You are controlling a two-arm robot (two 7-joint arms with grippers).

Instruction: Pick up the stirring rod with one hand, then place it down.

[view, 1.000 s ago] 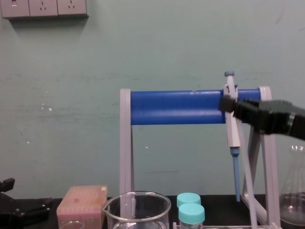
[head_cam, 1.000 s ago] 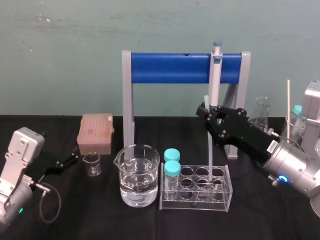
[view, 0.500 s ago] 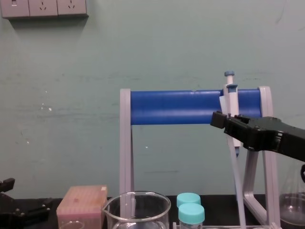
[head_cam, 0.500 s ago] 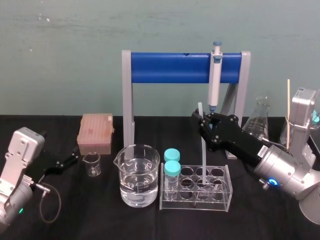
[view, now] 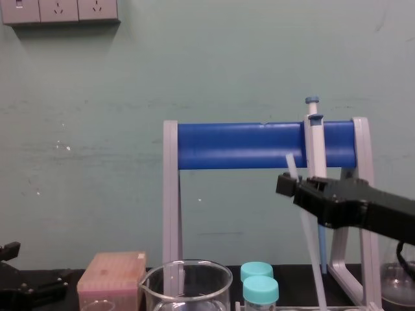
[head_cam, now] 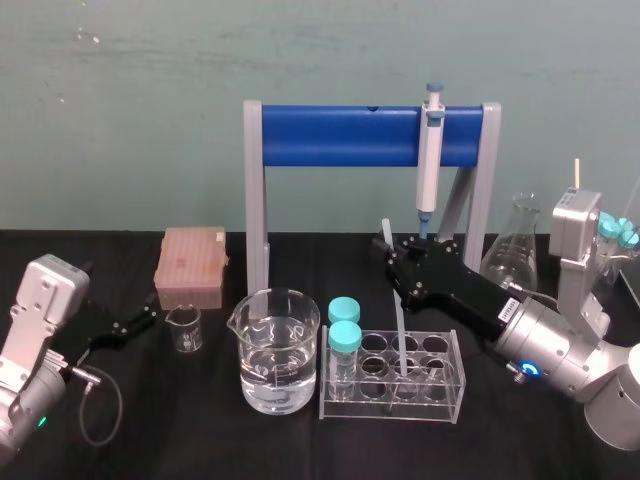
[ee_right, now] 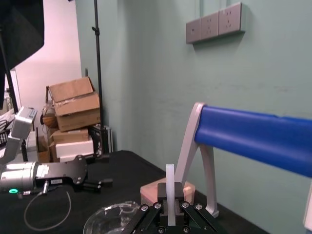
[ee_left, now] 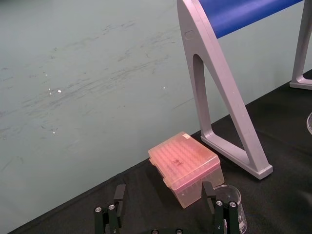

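- Whitish stirring rod is tilted; we see its lower end in the clear tube rack.
- Right gripper is clamped on it near the top.
- Left gripper sits parked at our far left, jaws apart.

Far centre on the table: stand, pipette hung at right end of its bar. Left of stand, tip box; just near of it, small beaker. Near centre, large beaker; just right of it, tube rack with two capped tubes in its left end. Far right, flask. Above rack, right gripper clamped on stirring rod, tilted, lower end down in rack, right of the capped tubes. At left edge, left gripper, beside small beaker, apart from it.
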